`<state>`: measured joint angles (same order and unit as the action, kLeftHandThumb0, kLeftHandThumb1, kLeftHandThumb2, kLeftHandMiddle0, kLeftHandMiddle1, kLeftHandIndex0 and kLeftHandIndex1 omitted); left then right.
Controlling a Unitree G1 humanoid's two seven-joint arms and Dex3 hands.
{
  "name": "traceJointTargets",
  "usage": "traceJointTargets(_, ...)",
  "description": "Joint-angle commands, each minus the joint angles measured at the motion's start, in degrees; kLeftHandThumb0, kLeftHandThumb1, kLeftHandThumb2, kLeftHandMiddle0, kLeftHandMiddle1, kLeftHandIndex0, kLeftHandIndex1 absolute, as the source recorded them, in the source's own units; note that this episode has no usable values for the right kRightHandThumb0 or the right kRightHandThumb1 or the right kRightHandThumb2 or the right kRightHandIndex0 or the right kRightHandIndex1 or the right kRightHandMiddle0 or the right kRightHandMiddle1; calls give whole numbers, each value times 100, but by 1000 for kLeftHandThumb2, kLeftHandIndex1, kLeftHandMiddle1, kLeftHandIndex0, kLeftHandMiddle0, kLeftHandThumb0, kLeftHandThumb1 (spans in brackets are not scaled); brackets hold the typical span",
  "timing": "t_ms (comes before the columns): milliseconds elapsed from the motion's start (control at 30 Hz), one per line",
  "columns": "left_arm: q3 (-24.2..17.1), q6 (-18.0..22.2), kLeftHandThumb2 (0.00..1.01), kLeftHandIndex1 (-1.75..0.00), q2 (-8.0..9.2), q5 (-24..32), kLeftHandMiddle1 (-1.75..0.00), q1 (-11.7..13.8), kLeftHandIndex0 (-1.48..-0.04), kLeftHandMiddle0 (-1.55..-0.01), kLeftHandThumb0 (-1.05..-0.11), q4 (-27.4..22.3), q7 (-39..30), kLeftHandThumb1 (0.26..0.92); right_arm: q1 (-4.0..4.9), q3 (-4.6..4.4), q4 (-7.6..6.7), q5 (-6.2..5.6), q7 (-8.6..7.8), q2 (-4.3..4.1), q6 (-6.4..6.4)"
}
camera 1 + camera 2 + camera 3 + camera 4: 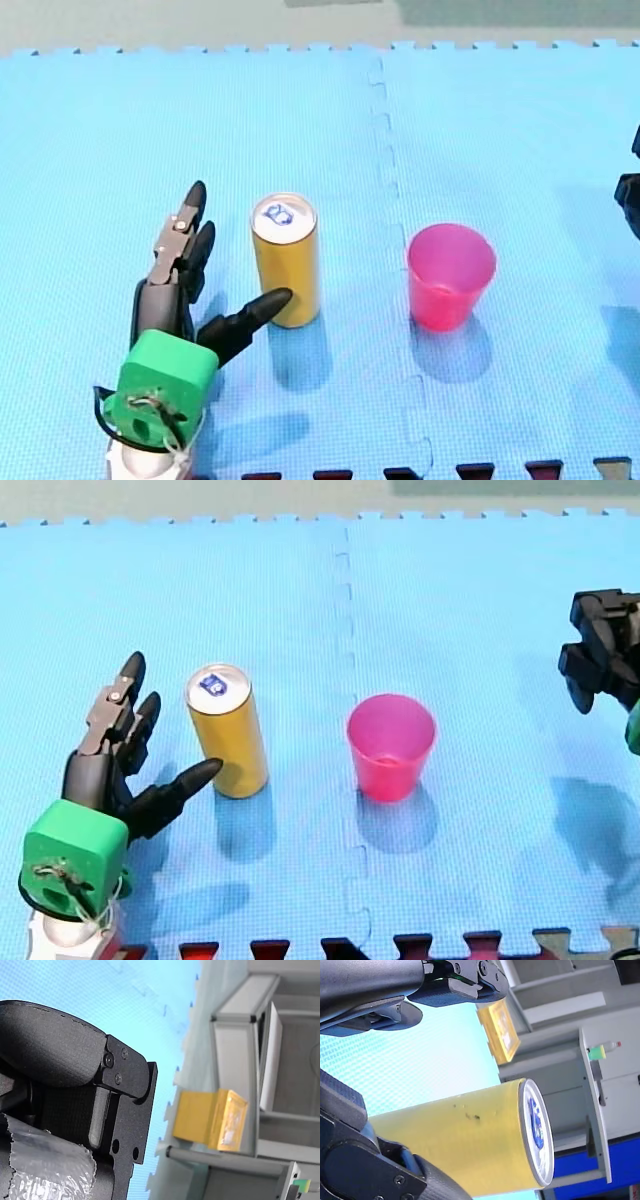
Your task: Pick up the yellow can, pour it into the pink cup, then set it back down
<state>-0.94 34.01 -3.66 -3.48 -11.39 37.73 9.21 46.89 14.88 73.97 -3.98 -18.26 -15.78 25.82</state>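
blue mat (480,630) bears yellow can (230,745) upright between left hand's (112,770) spread fingers (185,780); right hand (600,645) far right.

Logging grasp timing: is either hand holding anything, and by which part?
Nothing is held. The left hand is open beside the yellow can, thumb by its base; the right hand is far right.

Head cams fwd/down, share mat (500,130); wrist cams v close
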Motion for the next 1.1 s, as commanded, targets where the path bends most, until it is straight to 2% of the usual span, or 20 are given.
traceJointTargets(0, -32, -29, 2, 0, 2, 55, -2, 0, -257, -329, -627, -41, -52, 611, 25, 19, 1, -24, -7, -24, -24)
traceJointTargets(267, -69, -68, 1, 0, -7, 183, 0, 28, -247, -306, -551, -123, -255, 611, 22, 7, -10, -19, 0, -23, -27)
traceJointTargets(633, -93, -393, 2, 0, 20, 290, 0, -8, -238, -298, -538, -212, -507, 618, 25, -40, 0, 35, 63, -17, -15)
traceJointTargets(733, -26, -534, 2, 0, 93, 235, -5, -40, -238, -307, -541, -226, -656, 620, 26, -42, 2, 32, 67, -5, -13)
traceJointTargets(833, 49, -708, 4, 0, 168, 142, -5, -136, -236, -311, -558, -197, -777, 626, 27, -46, 4, 34, 74, 1, -9)
traceJointTargets(1067, 64, -1050, 1, 0, 137, 465, 0, -402, -231, -275, -602, -195, -1363, 630, 40, -56, 7, 44, 86, 13, -5)
